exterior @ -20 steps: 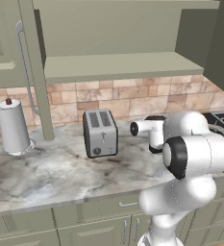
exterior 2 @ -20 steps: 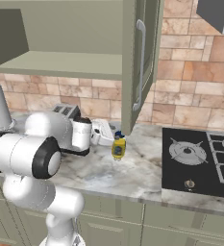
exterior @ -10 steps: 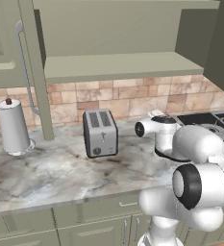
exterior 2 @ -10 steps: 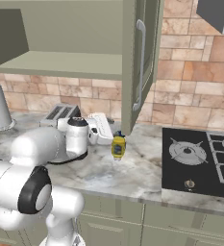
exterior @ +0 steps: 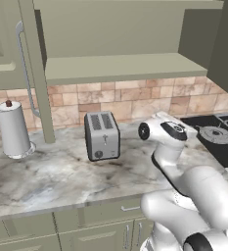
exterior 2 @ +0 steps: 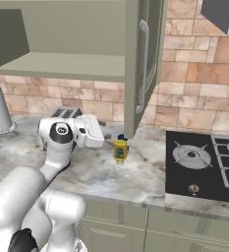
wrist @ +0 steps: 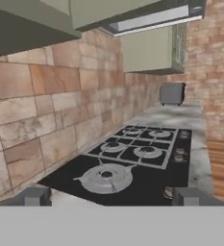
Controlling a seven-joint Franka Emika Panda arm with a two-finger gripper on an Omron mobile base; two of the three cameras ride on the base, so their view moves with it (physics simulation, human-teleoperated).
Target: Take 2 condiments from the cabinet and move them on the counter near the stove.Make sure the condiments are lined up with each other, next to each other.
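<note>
The arm [exterior: 184,186] is glossy white, with rounded thick links and dark round caps at its joints.

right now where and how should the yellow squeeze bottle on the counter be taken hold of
Probably around the middle of the yellow squeeze bottle, end effector level. It stands upright on the counter, slim enough to fit between open fingers. Come from the front or the stove side: the blue-lidded jar sits close behind it, with the cabinet door edge above.

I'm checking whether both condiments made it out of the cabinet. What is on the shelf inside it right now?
The cabinet shelf looks bare in both base views. On the counter, the yellow squeeze bottle stands with a dark blue lid showing behind it; the rest of that jar is covered.
</note>
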